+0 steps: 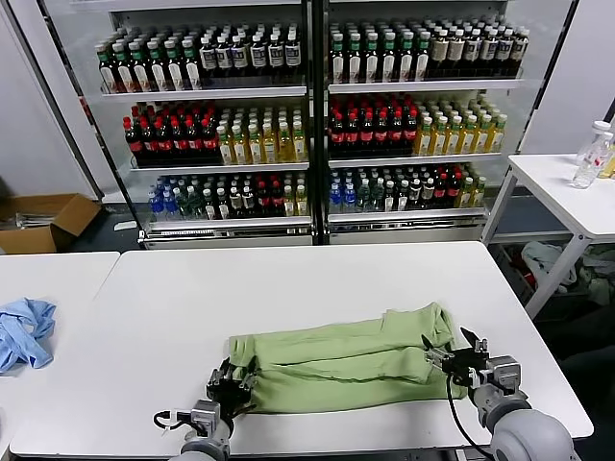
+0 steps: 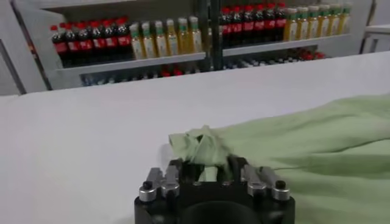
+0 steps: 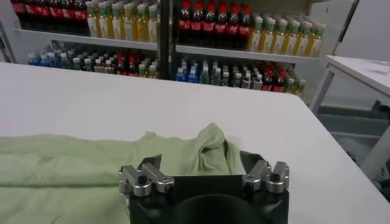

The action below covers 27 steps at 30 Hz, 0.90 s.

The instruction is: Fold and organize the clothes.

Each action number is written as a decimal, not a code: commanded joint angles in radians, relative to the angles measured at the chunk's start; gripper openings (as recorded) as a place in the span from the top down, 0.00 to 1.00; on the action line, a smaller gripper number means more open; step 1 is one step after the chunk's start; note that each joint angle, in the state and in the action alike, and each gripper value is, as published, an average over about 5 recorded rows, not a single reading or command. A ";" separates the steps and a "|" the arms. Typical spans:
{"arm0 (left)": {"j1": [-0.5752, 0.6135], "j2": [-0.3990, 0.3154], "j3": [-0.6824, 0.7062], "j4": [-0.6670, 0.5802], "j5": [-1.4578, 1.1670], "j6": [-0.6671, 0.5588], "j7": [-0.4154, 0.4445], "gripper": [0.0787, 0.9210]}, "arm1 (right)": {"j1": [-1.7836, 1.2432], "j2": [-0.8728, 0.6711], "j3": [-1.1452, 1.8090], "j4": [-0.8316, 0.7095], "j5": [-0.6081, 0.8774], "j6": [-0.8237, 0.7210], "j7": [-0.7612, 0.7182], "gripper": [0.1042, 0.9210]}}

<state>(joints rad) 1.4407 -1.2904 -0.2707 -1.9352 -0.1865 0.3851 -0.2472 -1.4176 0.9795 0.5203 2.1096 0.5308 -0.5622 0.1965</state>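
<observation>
so the polo shirt (image 1: 346, 360) lies as a long green band across the near half of the white table (image 1: 288, 279), already folded lengthwise, running left to right. my left gripper (image 1: 231, 387) is at its left end, closing on a bunched tuft of fabric, which the left wrist view shows between the fingers (image 2: 234, 165). my right gripper (image 1: 452, 360) is at the right end; there the cloth humps up between the fingers (image 3: 152, 173), but i judge the jaws are spread wide and i cannot say they have real hold of it.

to do this step well, i judge i need both ends gripped evenly before lifting, keep the band taut so the earlier fold does not slide apart, and bring one end over the other squarely, edges lined up, without dragging the near edge off the table.

counting: one green shirt, two grippers, one light blue garment (image 1: 24, 331) on the separate table to the far left, one cardboard box (image 1: 48, 219) on the floor beyond it, and one side table (image 1: 567, 192) at far right with bottles; the cooler (image 1: 312, 115) behind holds too many bottles to count.
</observation>
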 commanded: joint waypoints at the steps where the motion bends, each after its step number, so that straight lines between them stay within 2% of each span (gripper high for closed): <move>1: 0.017 -0.034 -0.030 0.030 -0.064 -0.024 -0.003 0.59 | -0.019 0.000 0.010 0.017 -0.012 0.003 0.002 0.12; 7: 0.026 0.074 -0.179 -0.015 -0.149 -0.063 0.030 0.79 | -0.005 -0.009 0.014 0.014 0.002 0.010 0.006 0.12; 11: 0.024 0.185 -0.359 -0.019 -0.191 -0.069 0.062 0.92 | 0.014 -0.015 0.012 0.009 0.011 0.011 0.008 0.12; 14: 0.021 0.271 -0.519 -0.009 -0.220 -0.073 0.084 0.97 | 0.030 -0.014 0.003 0.005 0.014 0.012 0.008 0.12; 18: 0.014 0.362 -0.677 0.005 -0.213 -0.085 0.096 0.97 | 0.041 -0.009 -0.012 0.001 0.014 0.013 0.007 0.12; 22: 0.015 0.361 -0.679 -0.102 -0.371 -0.057 0.091 0.97 | 0.047 -0.004 -0.023 0.002 0.013 0.014 0.005 0.12; 24: 0.017 0.318 -0.614 -0.199 -0.518 -0.031 0.090 0.97 | 0.046 -0.003 -0.024 0.004 0.013 0.014 0.005 0.12; 27: 0.007 0.213 -0.444 -0.314 -0.690 -0.005 0.092 0.97 | 0.039 -0.004 -0.020 0.010 0.012 0.014 0.004 0.12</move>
<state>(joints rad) 1.4562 -1.0409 -0.7537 -1.9814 -0.4398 0.3300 -0.1733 -1.3822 0.9755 0.5064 2.1159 0.5422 -0.5490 0.2010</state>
